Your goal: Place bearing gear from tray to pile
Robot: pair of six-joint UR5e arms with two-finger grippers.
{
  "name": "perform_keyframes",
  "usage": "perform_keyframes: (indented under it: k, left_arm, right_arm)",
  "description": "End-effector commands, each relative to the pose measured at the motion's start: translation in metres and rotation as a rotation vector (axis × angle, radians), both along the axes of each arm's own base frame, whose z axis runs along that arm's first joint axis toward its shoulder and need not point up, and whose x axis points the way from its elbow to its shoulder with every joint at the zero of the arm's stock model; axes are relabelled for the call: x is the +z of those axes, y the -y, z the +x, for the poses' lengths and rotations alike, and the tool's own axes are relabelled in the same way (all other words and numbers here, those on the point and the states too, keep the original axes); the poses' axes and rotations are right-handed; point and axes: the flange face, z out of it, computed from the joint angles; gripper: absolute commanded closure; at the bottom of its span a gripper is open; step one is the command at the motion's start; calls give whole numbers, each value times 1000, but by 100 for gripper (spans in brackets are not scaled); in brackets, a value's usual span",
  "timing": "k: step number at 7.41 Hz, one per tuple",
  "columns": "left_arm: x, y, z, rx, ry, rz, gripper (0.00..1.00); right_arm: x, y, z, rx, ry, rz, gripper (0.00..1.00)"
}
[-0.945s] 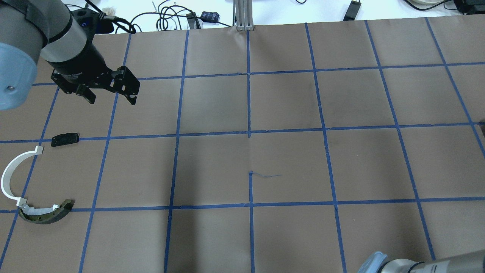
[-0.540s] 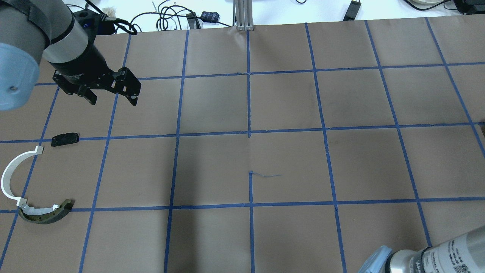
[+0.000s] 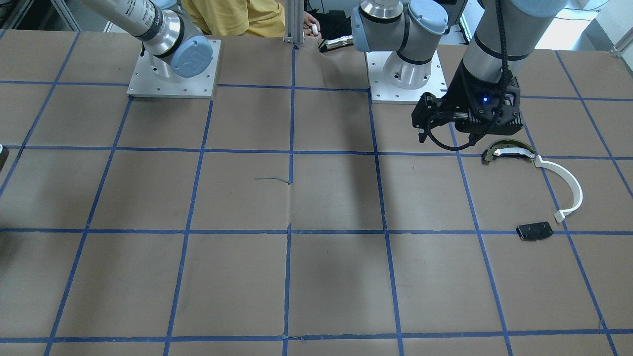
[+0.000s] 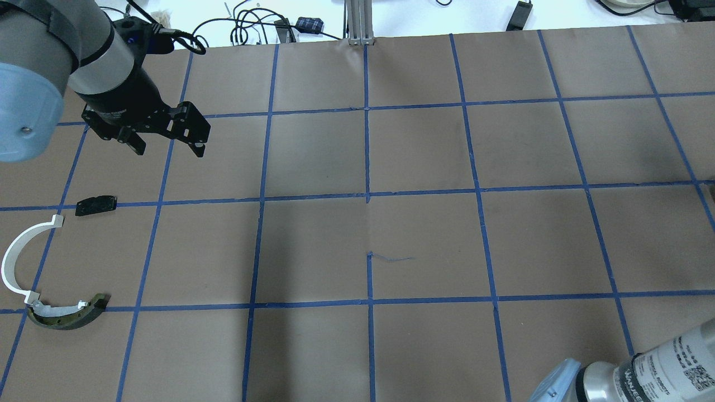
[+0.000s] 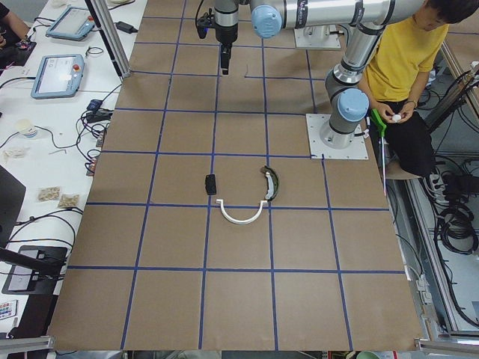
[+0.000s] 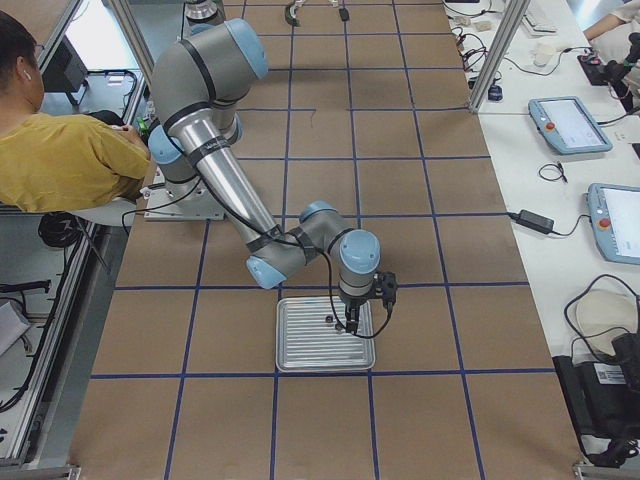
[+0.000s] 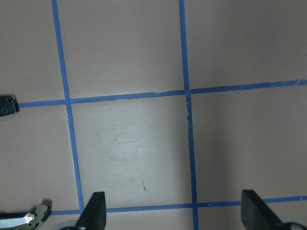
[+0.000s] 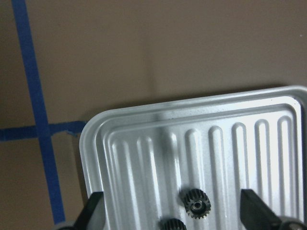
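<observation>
While the small dark toothed bearing gear [image 8: 196, 207] lies on the ribbed floor of the shallow silver metal tray [image 8: 124, 158], the task stands at its opening: nothing is gripped, and no gear shows in the pile [image 5: 241, 219]. A second gear of the same kind [image 8: 171, 224] sits just beside the first, partly cut off at the lower edge of the right wrist view. The right claw [image 8: 171, 206] hangs above both gears with its fingers spread and empty. The pile consists of a white curved plastic strip [image 4: 6, 268], a dark arc-shaped piece with a yellowish edge [image 4: 67, 322] and a flat black rectangular plate [image 4: 96, 205]. It lies at the opposite end, well apart from the tray. Near the plate the left claw [image 4: 167, 148] hovers over bare paper, fingers apart, holding nothing. Grasp, carry and release all appear to remain. Brown paper ruled by blue tape into squares covers the tabletop [image 4: 424, 240]. A seated person in a yellow shirt [image 5: 404, 67] is behind the robot, and white benches carry teach pendants [image 6: 570, 125] and cables.
</observation>
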Motion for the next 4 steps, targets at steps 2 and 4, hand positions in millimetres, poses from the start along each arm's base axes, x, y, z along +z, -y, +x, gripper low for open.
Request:
perform_keyframes:
  k: [2, 4]
  left_arm:
    - [5, 0, 2, 5, 2, -18, 0]
    - [6, 0, 1, 4, 2, -20, 0]
  right_arm:
    - [-22, -6, -7, -3, -20, 66, 8]
    - [-24, -8, -8, 14, -30, 89, 18]
